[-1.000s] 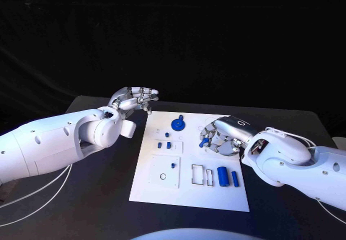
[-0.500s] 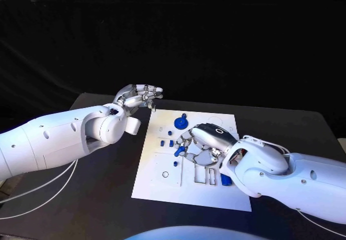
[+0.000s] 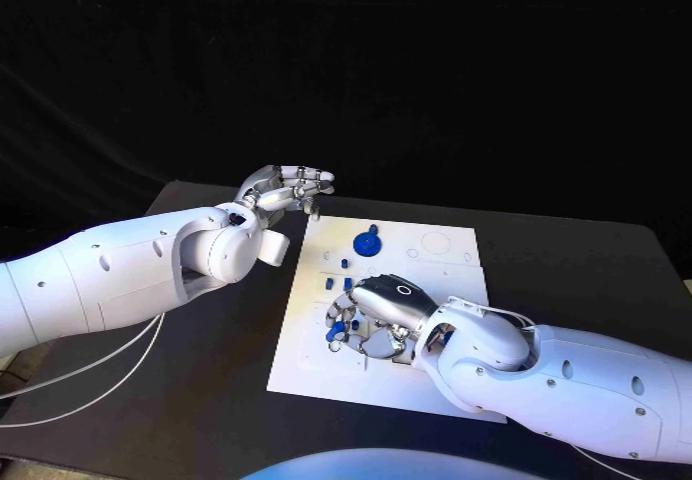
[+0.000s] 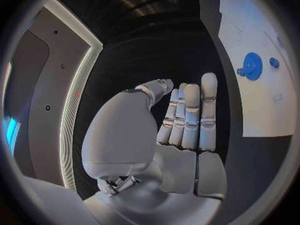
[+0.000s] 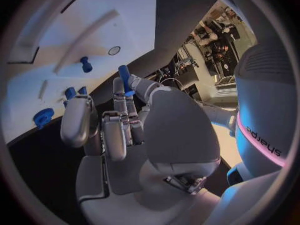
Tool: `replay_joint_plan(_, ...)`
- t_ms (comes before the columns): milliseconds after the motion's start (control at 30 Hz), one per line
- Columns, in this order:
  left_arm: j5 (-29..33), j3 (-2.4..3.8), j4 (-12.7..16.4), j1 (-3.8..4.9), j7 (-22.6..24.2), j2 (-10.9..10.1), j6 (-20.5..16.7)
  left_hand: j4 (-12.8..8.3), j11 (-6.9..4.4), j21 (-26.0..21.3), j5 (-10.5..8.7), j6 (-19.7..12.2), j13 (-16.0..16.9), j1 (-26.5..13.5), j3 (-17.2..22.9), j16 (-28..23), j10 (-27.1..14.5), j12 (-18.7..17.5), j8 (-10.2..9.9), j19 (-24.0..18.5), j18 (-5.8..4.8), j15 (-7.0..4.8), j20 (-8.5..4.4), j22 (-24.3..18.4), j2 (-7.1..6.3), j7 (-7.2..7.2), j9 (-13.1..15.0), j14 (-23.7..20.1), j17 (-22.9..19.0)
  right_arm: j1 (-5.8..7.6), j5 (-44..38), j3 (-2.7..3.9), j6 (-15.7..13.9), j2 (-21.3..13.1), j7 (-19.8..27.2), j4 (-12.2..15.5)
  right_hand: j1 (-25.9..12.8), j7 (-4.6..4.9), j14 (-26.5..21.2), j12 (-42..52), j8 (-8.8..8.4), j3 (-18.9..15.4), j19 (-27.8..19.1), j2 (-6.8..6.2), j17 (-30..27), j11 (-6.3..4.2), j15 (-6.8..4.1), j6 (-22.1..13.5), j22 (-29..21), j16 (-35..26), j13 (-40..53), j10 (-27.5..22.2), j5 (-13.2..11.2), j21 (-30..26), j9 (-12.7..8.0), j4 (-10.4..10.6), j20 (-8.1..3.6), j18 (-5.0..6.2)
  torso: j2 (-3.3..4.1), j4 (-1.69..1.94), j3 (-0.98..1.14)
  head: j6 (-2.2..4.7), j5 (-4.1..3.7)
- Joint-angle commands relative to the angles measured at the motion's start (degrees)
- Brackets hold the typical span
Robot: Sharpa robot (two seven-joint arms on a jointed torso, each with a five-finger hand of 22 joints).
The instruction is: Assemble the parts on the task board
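- Blue plastic peg [image 5: 124,78], short and rod-shaped, is pinched between the thumb and a finger of the right hand [image 3: 378,312], which hangs over the near-middle of the task board [image 3: 433,245].
- Judged light, rigid and smooth; likely to slip or tilt if pinched at its tip. Best taken across its middle, leaving the lower end free to enter a hole.
- Right hand's other fingers [image 5: 79,121] are curled loosely, touching nothing that I can tell.
- More blue parts lie on the board: a gear-like disc [image 3: 366,242] at the far side, small pegs [image 3: 348,263] just nearer.
- Left hand [image 3: 289,187] hovers off the board's far-left corner, fingers together and curled in, holding nothing.
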Motion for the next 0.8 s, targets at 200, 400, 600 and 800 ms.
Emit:
replay_joint_plan(200, 0.21, 0.04, 0.05, 0.06, 0.65, 0.12, 1.05, 0.19, 0.1, -0.27, 0.06, -0.54, 0.08, -0.04, -0.24, 0.18, -0.4, 0.39, -0.25, 0.04, 0.83, 0.11, 0.3, -0.1, 0.31, -0.03, -0.07, -0.4, -0.09, -0.73, -4.45, -0.15, 3.3, 0.76, -0.08, -1.44, -0.2, 0.22, 3.81, -0.18, 0.08, 0.11, 0.07, -0.55, 4.14, -0.13, -0.2, 0.04, 3.73, 0.2, 0.07, -0.23, 0.2, -0.19, 1.34, -0.31, -0.01, -0.23, 0.07, -0.06, 0.07, -0.13, 0.09)
replay_joint_plan(400, 0.2, 0.04, 0.07, 0.06, 0.63, 0.11, 1.11, 0.19, 0.1, -0.27, 0.06, -0.54, 0.08, -0.04, -0.24, 0.18, -0.4, 0.39, -0.25, 0.04, 0.83, 0.11, 0.3, -0.1, 0.31, -0.03, -0.07, -0.4, -0.09, -0.89, -4.69, -0.27, 4.72, 0.94, -0.47, -1.9, -0.24, 0.23, 3.79, -0.19, 0.08, 0.11, 0.05, -0.57, 4.06, -0.12, -0.19, 0.02, 3.72, 0.17, 0.08, -0.23, 0.2, -0.23, 1.35, -0.31, -0.01, -0.23, 0.04, -0.01, 0.05, -0.23, 0.04)
replay_joint_plan(600, 0.2, 0.04, 0.1, 0.06, 0.61, 0.05, 1.13, 0.19, 0.1, -0.27, 0.06, -0.54, 0.08, -0.04, -0.24, 0.18, -0.4, 0.39, -0.25, 0.04, 0.83, 0.11, 0.3, -0.1, 0.31, -0.03, -0.07, -0.4, -0.09, -1.01, -4.97, -0.42, 5.37, 1.12, -1.06, -2.44, -0.34, 0.25, 3.79, -0.2, 0.08, 0.11, 0.01, -0.6, 4.05, -0.09, -0.17, -0.01, 3.67, 0.16, 0.09, -0.24, 0.19, -0.35, 1.36, -0.29, 0.0, -0.2, 0.05, -0.02, 0.08, -0.24, 0.19)
replay_joint_plan(800, 0.2, 0.04, 0.14, 0.06, 0.58, 0.01, 1.17, 0.2, 0.1, -0.31, 0.05, -0.54, 0.12, -0.03, -0.24, 0.19, -0.44, 0.48, -0.23, 0.03, 0.83, 0.11, 0.32, -0.12, 0.33, -0.03, -0.06, -0.44, -0.11, -1.09, -5.77, -0.49, 5.94, 1.45, -1.83, -2.64, -0.38, 0.25, 3.79, -0.2, 0.08, 0.1, 0.01, -0.62, 4.03, -0.09, -0.17, -0.02, 3.67, 0.15, 0.1, -0.24, 0.18, -0.34, 1.37, -0.29, 0.0, -0.21, 0.07, -0.02, 0.04, -0.23, 0.19)
